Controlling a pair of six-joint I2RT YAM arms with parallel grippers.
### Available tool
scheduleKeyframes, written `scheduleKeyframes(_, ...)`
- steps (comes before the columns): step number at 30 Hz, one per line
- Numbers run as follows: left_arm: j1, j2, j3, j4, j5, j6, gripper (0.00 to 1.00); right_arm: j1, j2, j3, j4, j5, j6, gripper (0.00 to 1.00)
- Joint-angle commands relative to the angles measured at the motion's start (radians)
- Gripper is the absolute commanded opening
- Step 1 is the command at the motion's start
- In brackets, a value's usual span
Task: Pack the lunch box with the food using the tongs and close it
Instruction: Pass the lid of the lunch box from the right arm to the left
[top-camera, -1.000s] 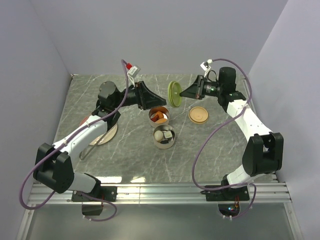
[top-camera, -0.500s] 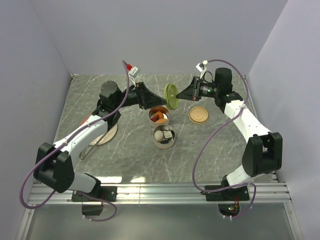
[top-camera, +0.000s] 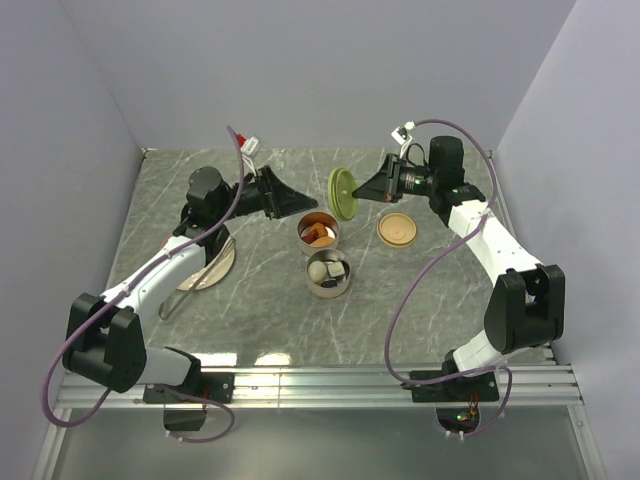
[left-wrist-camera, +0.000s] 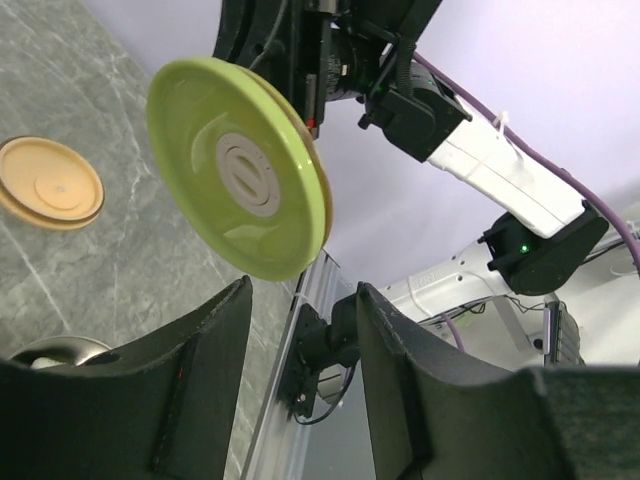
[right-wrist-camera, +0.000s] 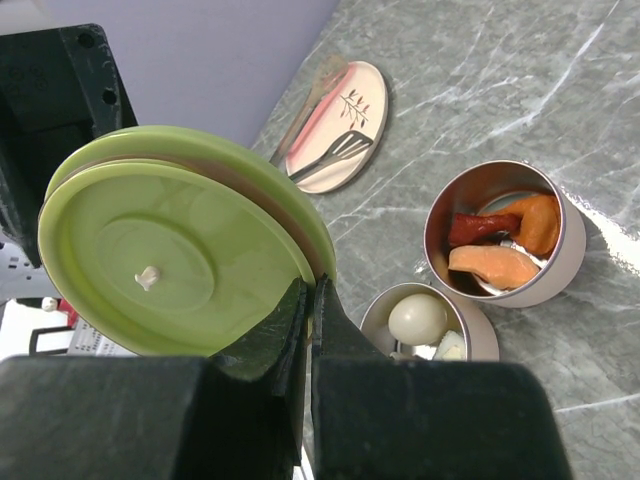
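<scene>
My right jaws are clenched on the rim of the green lid (right-wrist-camera: 175, 260), held on edge just behind the far tin (top-camera: 320, 246). In the last second I carried it left toward the tins while my left jaws, empty, drew back: food (right-wrist-camera: 490, 262) is in, capping comes next. My fingers (right-wrist-camera: 260, 390) half hide the near tin (right-wrist-camera: 482, 330); tongs (right-wrist-camera: 335, 152) rest on the plate (right-wrist-camera: 365, 95).

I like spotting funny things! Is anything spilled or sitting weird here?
Nothing spilled. Only the green lid looks odd: it stands on edge in the air, pinched by the right pincer, while both tins sit open.
</scene>
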Motion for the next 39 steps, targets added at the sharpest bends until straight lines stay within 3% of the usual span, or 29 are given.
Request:
scheduleKeyframes(1,-0.01,0.007,0.008,0.096,0.017,-0.035,0.52,0.019,-0.038,0.024,0.005,-0.014,-0.02,0.0)
scheduleKeyframes(11,-0.053,0.073,0.029,0.236,0.032,-0.125,0.51,0.058,-0.041,0.035,-0.025,-0.003,-0.055,0.0)
scheduleKeyframes(21,-0.055,0.069,-0.02,0.394,0.045,-0.227,0.4,0.059,-0.027,0.024,-0.004,-0.014,-0.035,0.0)
scheduleKeyframes(28,-0.055,0.079,0.0,0.334,0.026,-0.205,0.31,0.061,-0.035,0.023,-0.003,-0.02,-0.041,0.0)
scheduleKeyframes(33,-0.056,0.084,-0.002,0.329,0.02,-0.216,0.3,0.068,-0.042,0.021,-0.007,-0.012,-0.056,0.0)
scheduleKeyframes(39,-0.058,0.078,-0.011,0.319,0.02,-0.216,0.19,0.076,-0.045,0.023,-0.012,-0.008,-0.067,0.0)
